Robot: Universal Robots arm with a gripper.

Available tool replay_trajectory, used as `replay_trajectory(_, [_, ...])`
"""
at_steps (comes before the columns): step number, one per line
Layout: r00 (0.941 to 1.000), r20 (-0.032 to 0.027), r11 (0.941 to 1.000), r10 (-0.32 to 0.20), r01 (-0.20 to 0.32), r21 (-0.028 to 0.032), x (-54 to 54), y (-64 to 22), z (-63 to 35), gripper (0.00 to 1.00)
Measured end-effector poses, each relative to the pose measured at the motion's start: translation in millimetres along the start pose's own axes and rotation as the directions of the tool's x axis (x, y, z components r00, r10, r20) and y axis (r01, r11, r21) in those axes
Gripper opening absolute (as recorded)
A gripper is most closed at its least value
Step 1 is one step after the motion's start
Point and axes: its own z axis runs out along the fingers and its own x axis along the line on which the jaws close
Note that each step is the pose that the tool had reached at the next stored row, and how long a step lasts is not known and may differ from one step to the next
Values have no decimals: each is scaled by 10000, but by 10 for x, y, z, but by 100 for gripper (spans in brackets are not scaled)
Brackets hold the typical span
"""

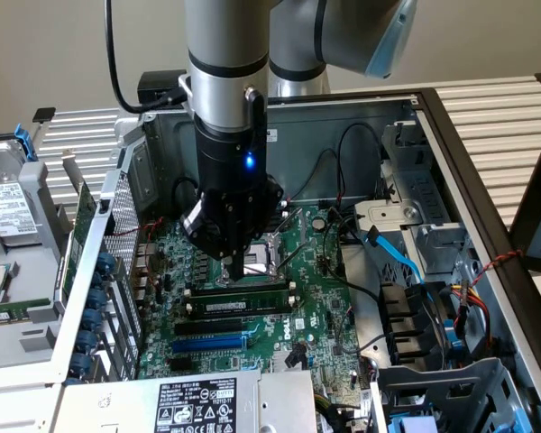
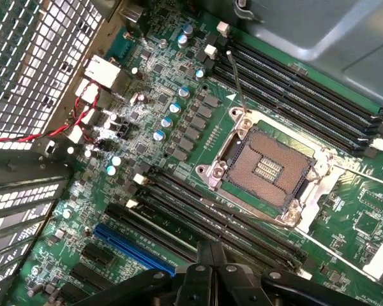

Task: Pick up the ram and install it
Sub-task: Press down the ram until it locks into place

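Observation:
The ram [image 1: 241, 307], a narrow green stick with a small white label, stands on edge in one of the long black slots [image 1: 239, 290] on the motherboard, in front of the processor socket [image 1: 269, 248]. My gripper [image 1: 237, 273] hangs straight down over the middle of these slots, fingers shut together with nothing between them. Its tip is just above the stick; I cannot tell whether it touches. In the wrist view the shut gripper [image 2: 210, 250] points down at the row of black slots [image 2: 198, 213] beside the open socket [image 2: 271, 169].
A blue slot [image 1: 212, 344] lies just past the black ones, also seen as the blue slot [image 2: 131, 245]. The power supply [image 1: 194, 401] is in the foreground. The drive cage and its cables [image 1: 392, 253] are at the exterior view's right. Case walls [image 1: 99, 271] ring the board.

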Motion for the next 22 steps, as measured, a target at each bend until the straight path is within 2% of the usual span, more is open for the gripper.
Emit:
replay_trajectory(5, [9989,-62,9988,468,-467,118,0,0,0,10])
replay_trajectory(6, [9985,-67,9984,548,-547,157,0,0,0,10])
replay_trajectory(9, [9974,30,9968,714,-715,370,0,0,0,10])
replay_trajectory(10, [9970,73,9961,777,-779,423,1,0,0,10])
replay_trajectory(11, [9963,117,9953,857,-861,448,1,0,0,10])
replay_trajectory(13, [9943,179,9933,1052,-1059,462,0,0,0,10])
replay_trajectory(14, [9928,188,9919,1179,-1187,457,-1,0,1,10])
replay_trajectory(22, [9735,204,9727,2280,-2286,401,0,0,0,10])
